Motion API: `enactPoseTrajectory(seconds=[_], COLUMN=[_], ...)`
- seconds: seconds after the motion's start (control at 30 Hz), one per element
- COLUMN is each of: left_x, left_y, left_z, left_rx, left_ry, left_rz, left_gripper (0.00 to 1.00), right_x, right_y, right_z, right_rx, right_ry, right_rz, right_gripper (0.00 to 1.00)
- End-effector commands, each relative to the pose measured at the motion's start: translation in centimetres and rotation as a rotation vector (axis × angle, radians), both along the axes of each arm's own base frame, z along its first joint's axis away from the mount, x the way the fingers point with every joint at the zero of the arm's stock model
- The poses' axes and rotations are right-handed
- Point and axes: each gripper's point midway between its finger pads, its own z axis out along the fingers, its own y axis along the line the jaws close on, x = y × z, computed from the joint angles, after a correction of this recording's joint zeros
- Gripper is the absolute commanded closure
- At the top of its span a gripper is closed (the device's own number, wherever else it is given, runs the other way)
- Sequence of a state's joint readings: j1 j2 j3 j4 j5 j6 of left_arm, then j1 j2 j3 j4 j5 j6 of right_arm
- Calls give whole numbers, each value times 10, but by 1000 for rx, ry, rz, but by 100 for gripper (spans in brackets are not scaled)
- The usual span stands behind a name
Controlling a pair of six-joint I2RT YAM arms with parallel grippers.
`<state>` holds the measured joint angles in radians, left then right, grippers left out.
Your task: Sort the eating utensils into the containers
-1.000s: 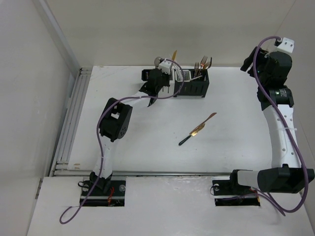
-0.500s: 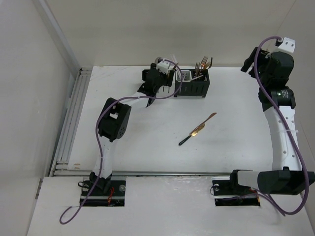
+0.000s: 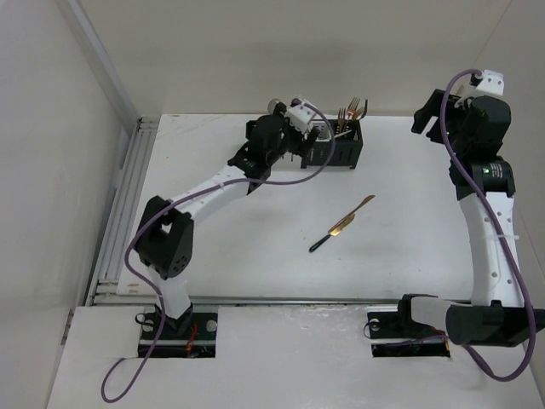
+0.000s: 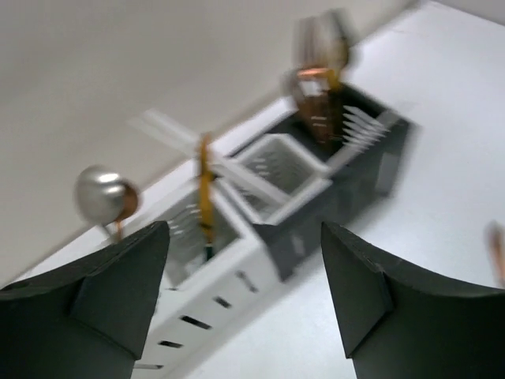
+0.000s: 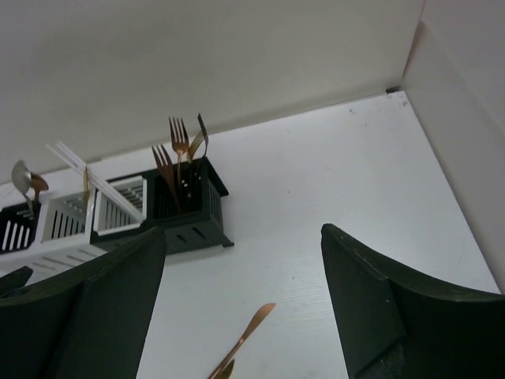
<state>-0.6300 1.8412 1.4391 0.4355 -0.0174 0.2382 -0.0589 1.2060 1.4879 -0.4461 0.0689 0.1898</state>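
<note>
The containers [image 3: 339, 152] stand in a row at the back of the table, black and white. Copper forks [image 5: 175, 150] stick up from the right black holder [image 5: 189, 213]. White chopsticks [image 5: 95, 183] lean across the white holders, and a gold utensil [image 4: 206, 193] stands in the left white holder [image 4: 229, 272]. A spoon [image 4: 101, 193] shows further left. My left gripper [image 4: 243, 230] hovers open just above and in front of the row, holding nothing. On the table lie a copper knife [image 3: 359, 205] and a gold, black-handled knife [image 3: 330, 233], overlapping. My right gripper [image 5: 243, 230] hangs open high at the right.
A metal rail [image 3: 128, 204] runs along the table's left edge, with walls close behind and on both sides. My left arm [image 3: 204, 187] stretches diagonally across the left half of the table. The right arm [image 3: 490, 230] stands upright along the right edge.
My left gripper has opened and the gold utensil it held upright now stands in a white holder. The left arm has stretched out higher. The right gripper stayed at about the same height.
</note>
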Motion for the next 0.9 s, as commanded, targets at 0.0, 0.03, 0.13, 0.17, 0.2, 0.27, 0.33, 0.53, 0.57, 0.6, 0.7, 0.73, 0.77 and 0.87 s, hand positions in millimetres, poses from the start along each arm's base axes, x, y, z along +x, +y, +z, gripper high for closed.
enactPoseTrajectory(seconds=[0.0,0.03,0.13,0.17,0.2,0.27,0.33,0.53,0.57,0.6,0.7,0.73,0.77,0.87], left_x=[-86,-121,-179,-183,-189,-203,-217,-253,-257,-248,-238,-233,-232,-213], left_y=[-40,-58,-71,-76,-78,-74,-76,-80,-84,-80,-79,-82,-84,-86], left_z=[-9,-12,-85,-89,-102,-135,-141,-180,-192,-201,-221,-222,-226,-237], left_rx=[125,165,292,309,333,390,408,548,581,606,641,632,645,663], left_ry=[132,141,420,456,512,642,664,699,711,715,726,725,712,704], left_rz=[-393,-618,-803,-815,-824,-845,-866,-878,-851,-780,-680,-647,-635,-539], left_gripper=[27,27,31,31,33,29,23,13,13,14,15,15,15,21], right_x=[-7,-10,-28,-32,-41,-49,-57,-70,-73,-75,-80,-80,-83,-84], right_y=[11,11,14,15,15,14,14,10,11,11,11,9,10,10], right_z=[-35,-39,-54,-59,-52,-58,-57,-65,-68,-65,-66,-66,-67,-69], right_rx=[6,6,11,12,10,9,9,-4,-3,-4,-3,-6,-6,-5], right_ry=[123,128,149,156,138,152,154,178,186,177,184,184,181,190], right_rz=[75,75,84,84,84,75,75,52,52,52,52,43,43,43], right_gripper=[16,16,16,16,16,16,16,16,16,16,16,16,16,16])
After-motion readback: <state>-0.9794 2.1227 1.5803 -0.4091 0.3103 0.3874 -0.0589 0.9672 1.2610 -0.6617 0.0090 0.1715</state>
